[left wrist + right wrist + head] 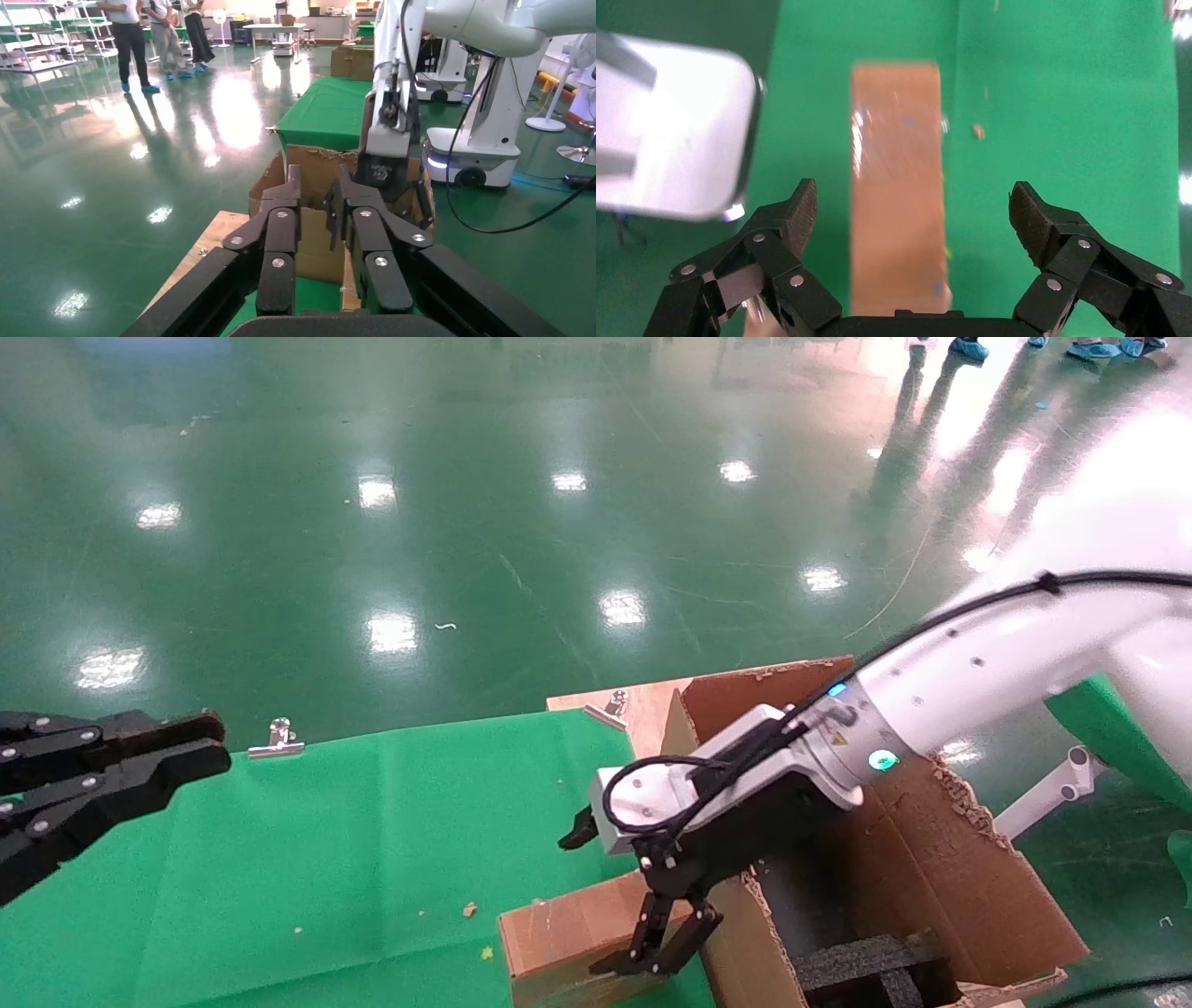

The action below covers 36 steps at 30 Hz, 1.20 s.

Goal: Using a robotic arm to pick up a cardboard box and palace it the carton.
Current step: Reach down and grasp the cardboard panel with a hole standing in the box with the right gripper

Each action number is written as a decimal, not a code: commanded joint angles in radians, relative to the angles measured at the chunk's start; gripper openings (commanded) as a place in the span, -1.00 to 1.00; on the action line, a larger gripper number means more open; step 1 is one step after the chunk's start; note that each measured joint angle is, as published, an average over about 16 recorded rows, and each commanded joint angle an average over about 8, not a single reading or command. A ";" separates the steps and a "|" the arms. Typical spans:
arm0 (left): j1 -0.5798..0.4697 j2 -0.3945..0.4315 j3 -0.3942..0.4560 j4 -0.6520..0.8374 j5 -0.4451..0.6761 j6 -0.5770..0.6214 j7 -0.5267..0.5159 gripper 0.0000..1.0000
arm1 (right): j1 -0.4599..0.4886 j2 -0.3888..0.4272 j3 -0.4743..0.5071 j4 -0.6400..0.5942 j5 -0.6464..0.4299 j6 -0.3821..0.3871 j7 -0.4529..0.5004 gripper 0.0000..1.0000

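Note:
The small brown cardboard box [559, 933] lies on the green cloth, against the carton's near wall. The robotic arm [978, 682], my white right arm, reaches down over it. My right gripper [643, 963] is open and points down, with its fingertips at the box top. In the right wrist view the box [898, 189] lies between the wide-spread fingers [800, 214], nothing held. The large carton [931, 859] with ragged flaps stands to the right, with black foam [866, 961] inside. My left gripper [121, 770] hangs parked at the far left, empty, its fingers a narrow gap apart.
Green cloth [326, 859] covers the table on a wooden board [643, 705]. Metal clips [277, 740] sit at the cloth's far edge. The left wrist view shows the carton [309, 165], the right gripper [383, 172], another robot base [467, 151] and people [133, 35] far off.

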 commanded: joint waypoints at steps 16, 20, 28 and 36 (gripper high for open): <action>0.000 0.000 0.000 0.000 0.000 0.000 0.000 0.53 | 0.151 -0.175 -0.268 -0.160 -0.057 0.007 -0.132 1.00; 0.000 0.000 0.000 0.000 0.000 0.000 0.000 1.00 | 0.158 -0.193 -0.308 -0.179 -0.047 0.009 -0.158 0.93; 0.000 0.000 0.000 0.000 -0.001 0.000 0.000 1.00 | 0.170 -0.205 -0.357 -0.199 -0.036 0.013 -0.187 -0.90; 0.000 0.000 0.000 0.000 -0.001 0.000 0.000 1.00 | 0.172 -0.205 -0.358 -0.199 -0.035 0.014 -0.189 -1.00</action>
